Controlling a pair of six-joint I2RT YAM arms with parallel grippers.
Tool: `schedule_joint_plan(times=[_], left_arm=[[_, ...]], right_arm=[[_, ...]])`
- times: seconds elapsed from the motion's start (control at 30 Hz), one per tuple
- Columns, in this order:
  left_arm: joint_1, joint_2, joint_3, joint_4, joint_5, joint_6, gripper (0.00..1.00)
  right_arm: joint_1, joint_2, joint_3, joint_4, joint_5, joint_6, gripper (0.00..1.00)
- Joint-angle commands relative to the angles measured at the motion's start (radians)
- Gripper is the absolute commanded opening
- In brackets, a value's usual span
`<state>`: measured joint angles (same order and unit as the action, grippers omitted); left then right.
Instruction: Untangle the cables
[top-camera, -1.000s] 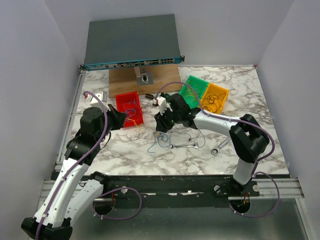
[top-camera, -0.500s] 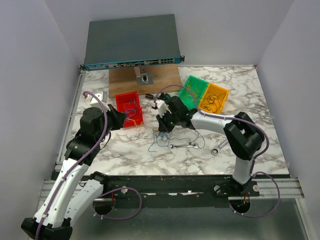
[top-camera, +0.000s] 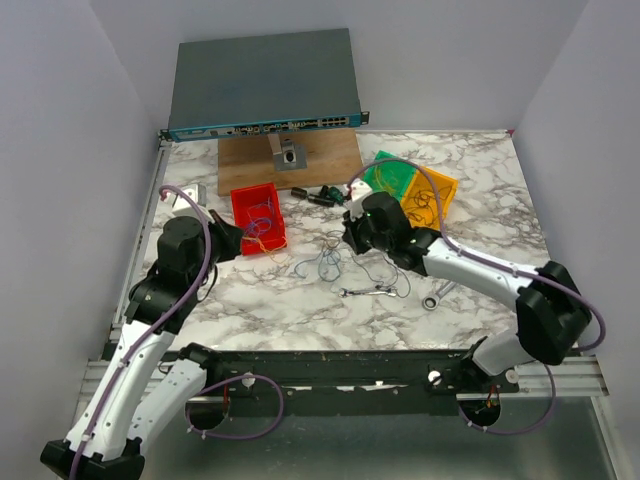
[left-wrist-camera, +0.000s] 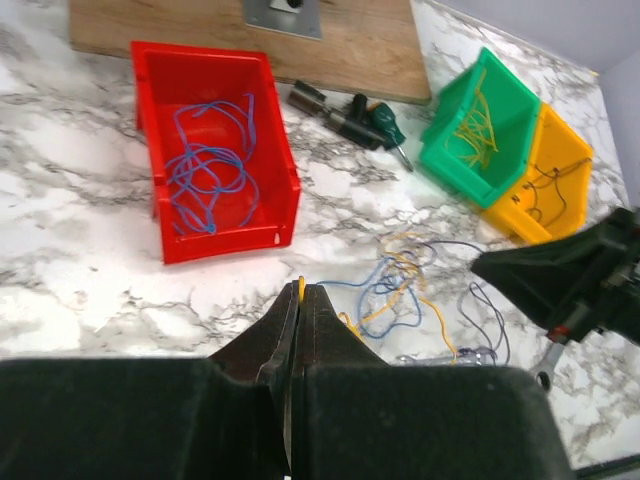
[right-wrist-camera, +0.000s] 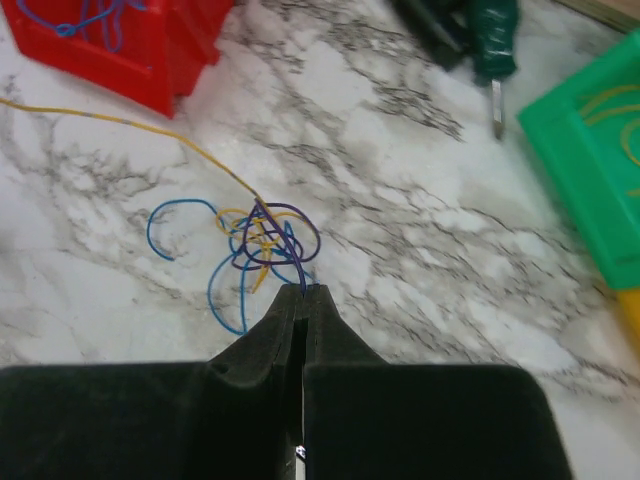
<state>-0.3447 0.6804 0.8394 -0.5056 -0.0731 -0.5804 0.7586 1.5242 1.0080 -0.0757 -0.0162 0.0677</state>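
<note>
The cables form a small knot (top-camera: 325, 262) of blue, yellow-orange and purple wires on the marble table, between my two grippers. My left gripper (left-wrist-camera: 300, 288) is shut on a yellow-orange strand; in the top view the left gripper (top-camera: 240, 243) sits left of the knot, by the red bin. My right gripper (right-wrist-camera: 302, 290) is shut on a purple strand that runs straight into the knot (right-wrist-camera: 262, 238). A yellow strand (right-wrist-camera: 130, 125) stretches from the knot toward the left gripper. In the top view the right gripper (top-camera: 348, 235) is just up and right of the knot.
A red bin (top-camera: 240, 200) holds blue wires. A green bin (top-camera: 378, 160) and an orange bin (top-camera: 447, 185) with wires stand back right. Two silver wrenches (top-camera: 440, 293) (top-camera: 368, 291) lie near the knot. A screwdriver (top-camera: 325, 195), a wooden board (top-camera: 290, 152) and a grey switch (top-camera: 265, 85) sit behind.
My right arm has swung out to the right and its gripper has moved right, dragging the knot slightly right and stretching it. The left arm has barely moved.
</note>
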Motion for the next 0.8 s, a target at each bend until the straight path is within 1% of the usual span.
schedule_joint_plan(times=[0.0, 0.07, 0.13, 0.23, 0.3, 0.4, 0.43, 0.5, 0.6, 0.73, 0.77], left_arm=[[-0.001, -0.031, 0.072, -0.094, -0.173, 0.015, 0.00], [0.001, -0.034, 0.094, -0.137, -0.241, 0.017, 0.00], [0.005, -0.035, 0.116, -0.181, -0.309, 0.027, 0.00], [0.026, -0.046, 0.146, -0.219, -0.379, 0.059, 0.00], [0.052, -0.049, 0.171, -0.246, -0.409, 0.082, 0.00], [0.096, -0.059, 0.191, -0.269, -0.455, 0.100, 0.00], [0.113, -0.066, 0.193, -0.272, -0.464, 0.100, 0.00], [0.142, -0.086, 0.190, -0.269, -0.475, 0.100, 0.00], [0.155, -0.109, 0.185, -0.258, -0.473, 0.097, 0.00], [0.162, -0.106, 0.187, -0.279, -0.516, 0.070, 0.00], [0.168, -0.110, 0.186, -0.279, -0.524, 0.067, 0.00]], right_arm=[[-0.016, -0.137, -0.087, -0.040, 0.345, 0.163, 0.01], [-0.067, -0.204, -0.107, -0.087, 0.427, 0.258, 0.01], [-0.165, -0.274, -0.125, -0.151, 0.470, 0.353, 0.01], [-0.342, -0.386, -0.179, -0.189, 0.428, 0.450, 0.01], [-0.449, -0.441, -0.215, -0.210, 0.426, 0.508, 0.01], [-0.568, -0.475, -0.245, -0.245, 0.425, 0.582, 0.01], [-0.607, -0.474, -0.252, -0.251, 0.397, 0.594, 0.01], [-0.652, -0.459, -0.262, -0.251, 0.340, 0.620, 0.01], [-0.673, -0.432, -0.267, -0.242, 0.284, 0.621, 0.01], [-0.683, -0.431, -0.268, -0.248, 0.310, 0.662, 0.01], [-0.712, -0.435, -0.271, -0.253, 0.297, 0.677, 0.01]])
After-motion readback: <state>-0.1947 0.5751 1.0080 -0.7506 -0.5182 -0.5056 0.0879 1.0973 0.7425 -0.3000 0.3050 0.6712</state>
